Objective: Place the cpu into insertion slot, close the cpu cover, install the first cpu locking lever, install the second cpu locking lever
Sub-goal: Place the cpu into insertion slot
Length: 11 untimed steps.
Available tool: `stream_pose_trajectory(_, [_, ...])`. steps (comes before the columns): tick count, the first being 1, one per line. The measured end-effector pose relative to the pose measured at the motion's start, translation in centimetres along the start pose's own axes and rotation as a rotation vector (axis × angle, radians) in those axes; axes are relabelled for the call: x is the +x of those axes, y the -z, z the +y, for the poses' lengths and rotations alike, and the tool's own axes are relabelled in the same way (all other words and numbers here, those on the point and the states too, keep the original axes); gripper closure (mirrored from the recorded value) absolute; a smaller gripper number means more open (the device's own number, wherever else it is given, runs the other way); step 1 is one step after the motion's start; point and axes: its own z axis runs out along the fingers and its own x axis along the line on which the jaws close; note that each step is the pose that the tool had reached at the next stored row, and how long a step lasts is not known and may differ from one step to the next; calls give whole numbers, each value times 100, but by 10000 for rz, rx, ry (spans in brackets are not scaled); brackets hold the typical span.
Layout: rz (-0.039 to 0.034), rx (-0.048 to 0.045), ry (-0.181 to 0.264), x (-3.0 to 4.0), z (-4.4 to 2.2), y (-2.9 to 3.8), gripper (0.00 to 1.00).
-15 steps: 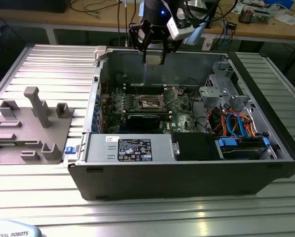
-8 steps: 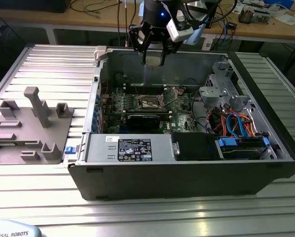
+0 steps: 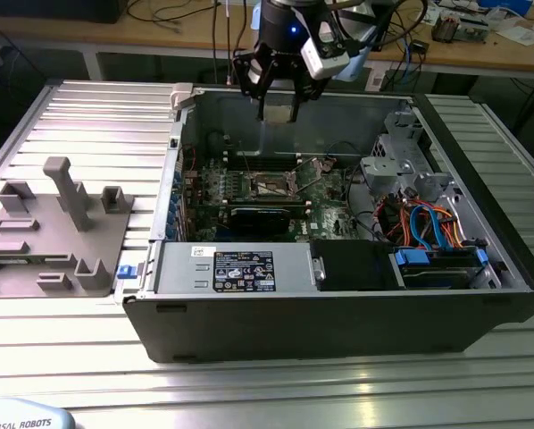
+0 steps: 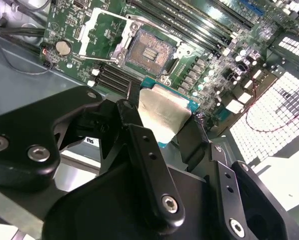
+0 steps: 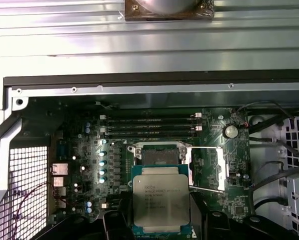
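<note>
My gripper (image 3: 278,109) hangs above the inside of the open computer case, shut on the cpu (image 5: 161,199), a flat square chip with a silver-grey top (image 4: 162,114) held by two opposite edges. Below it, on the green motherboard (image 3: 325,192), lies the insertion slot (image 5: 159,156), a dark square recess, uncovered (image 4: 148,49). The cpu cover (image 5: 208,169) is swung open beside the slot, and thin metal levers (image 5: 205,148) stand raised along it. The cpu is still clear of the board, apart from the slot.
Long black memory slots (image 5: 152,127) run beside the socket. The case holds a labelled metal box (image 3: 240,268) at the front and a drive cage with orange and blue cables (image 3: 428,223). A grey fixture (image 3: 57,223) sits on the ribbed table at the exterior view's left.
</note>
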Motion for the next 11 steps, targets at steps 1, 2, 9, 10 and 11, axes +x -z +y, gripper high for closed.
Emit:
stream_pose_trajectory(1, [0,1,1,0,0,-7,46])
stream_pose_trajectory(2, [0,1,1,-1,-1,-13,46])
stream_pose_trajectory(9, [0,1,0,-16,-5,-75,46])
stream_pose_trajectory(10, [0,1,-1,-16,-5,-81,46])
stream_pose_trajectory(11, [1,2,-1,-16,-6,-89,46])
